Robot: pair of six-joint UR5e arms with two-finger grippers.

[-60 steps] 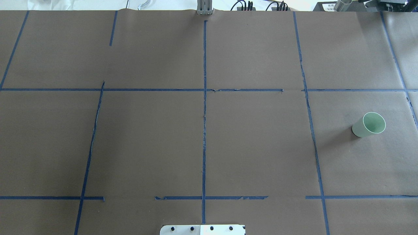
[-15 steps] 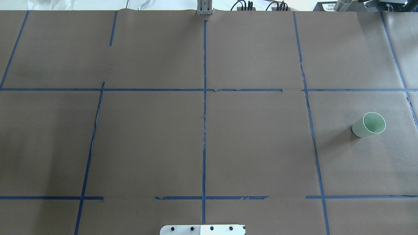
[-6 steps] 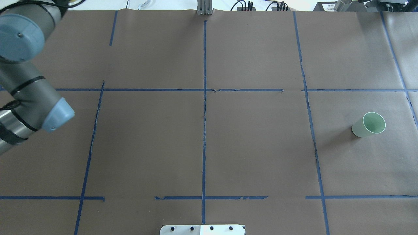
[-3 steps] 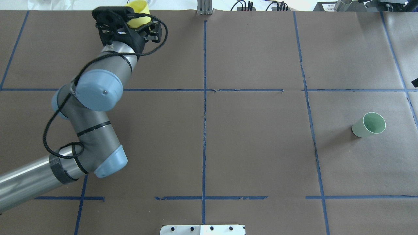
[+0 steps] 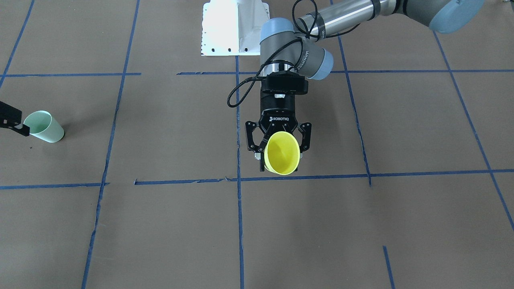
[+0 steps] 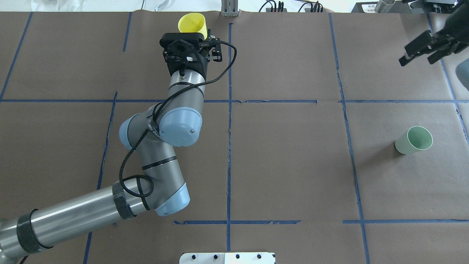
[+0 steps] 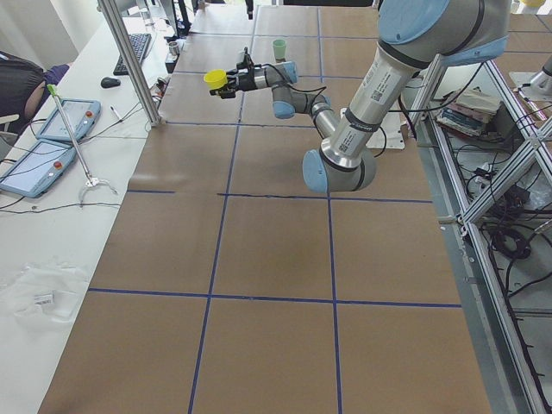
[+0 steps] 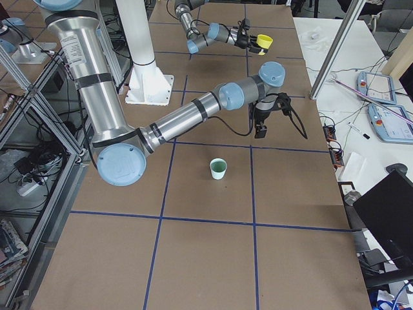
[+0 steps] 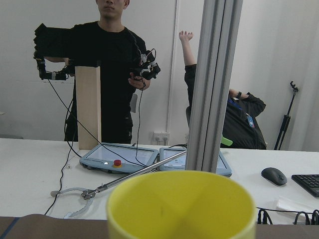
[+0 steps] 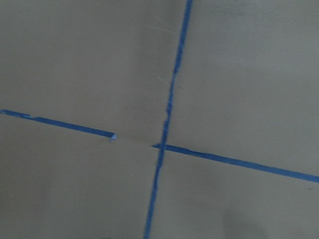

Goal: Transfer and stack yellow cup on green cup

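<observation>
My left gripper (image 6: 194,32) is shut on the yellow cup (image 6: 192,22) and holds it above the table near the far edge, just left of the centre line. The cup is upright, with its mouth up. It fills the bottom of the left wrist view (image 9: 182,204). The green cup (image 6: 414,140) stands upright and alone on the right of the table, but on the left as seen from the front (image 5: 42,127). My right gripper (image 6: 417,60) is open and empty. It hangs above the far right of the table, beyond the green cup.
The brown table cover carries a grid of blue tape lines (image 6: 229,128). The white base plate (image 6: 227,257) sits at the near edge. Beyond the far edge stand an aluminium post (image 9: 214,84), tablets (image 9: 119,157) and two people (image 9: 109,59).
My left arm has swung in from the left and carried the yellow cup right, towards the centre line. My right gripper has come into view at the far right. The green cup has not moved.
</observation>
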